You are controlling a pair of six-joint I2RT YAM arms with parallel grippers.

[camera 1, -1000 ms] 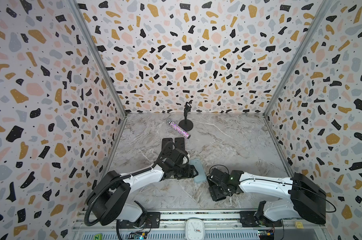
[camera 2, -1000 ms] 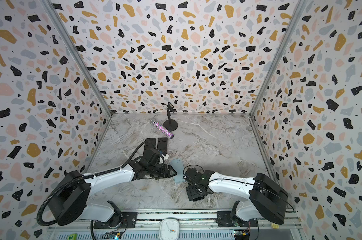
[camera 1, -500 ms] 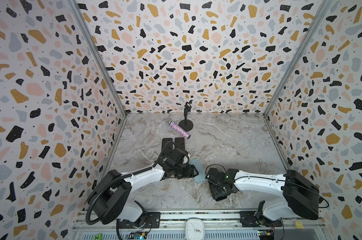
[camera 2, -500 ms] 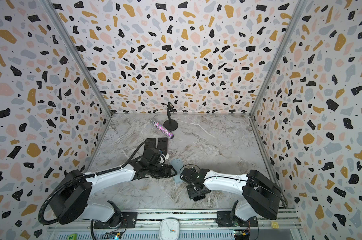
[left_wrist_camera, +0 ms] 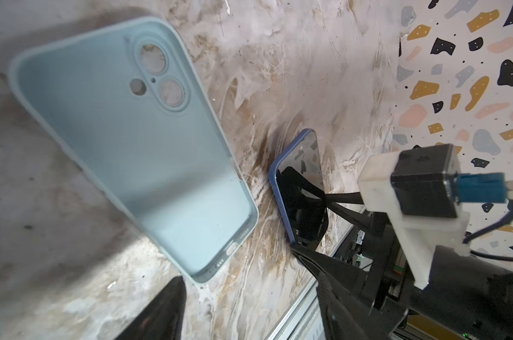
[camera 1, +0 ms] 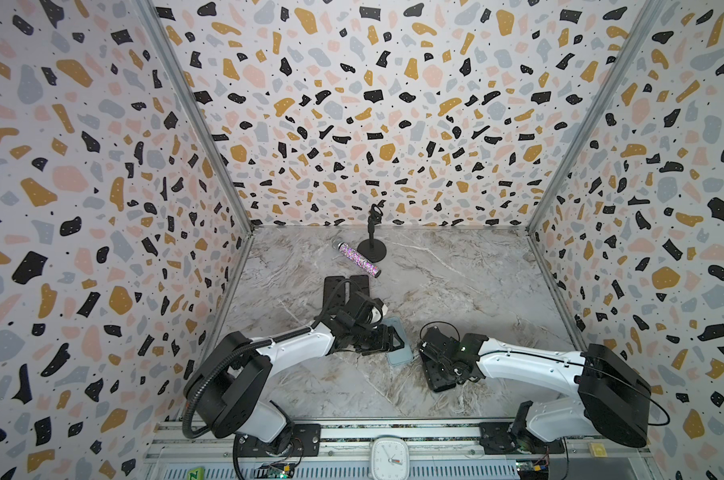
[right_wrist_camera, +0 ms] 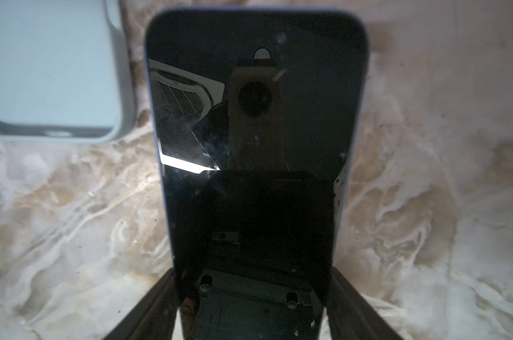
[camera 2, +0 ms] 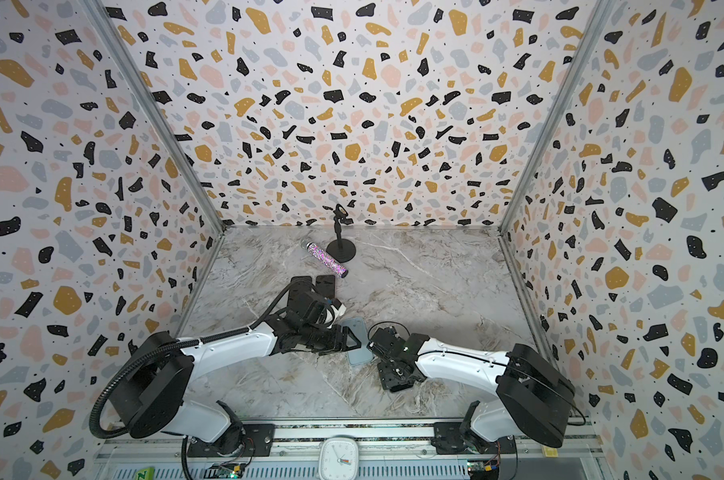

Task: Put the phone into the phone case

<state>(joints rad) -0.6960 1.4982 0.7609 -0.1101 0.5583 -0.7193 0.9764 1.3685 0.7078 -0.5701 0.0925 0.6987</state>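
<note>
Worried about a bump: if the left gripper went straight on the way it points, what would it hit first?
Most likely the phone case, whose near end lies just ahead of the left gripper; height is unclear.

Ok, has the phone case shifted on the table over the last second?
No. In a top view the phone case lies where it did, judged against the glitter tube behind it and the front clock.
</note>
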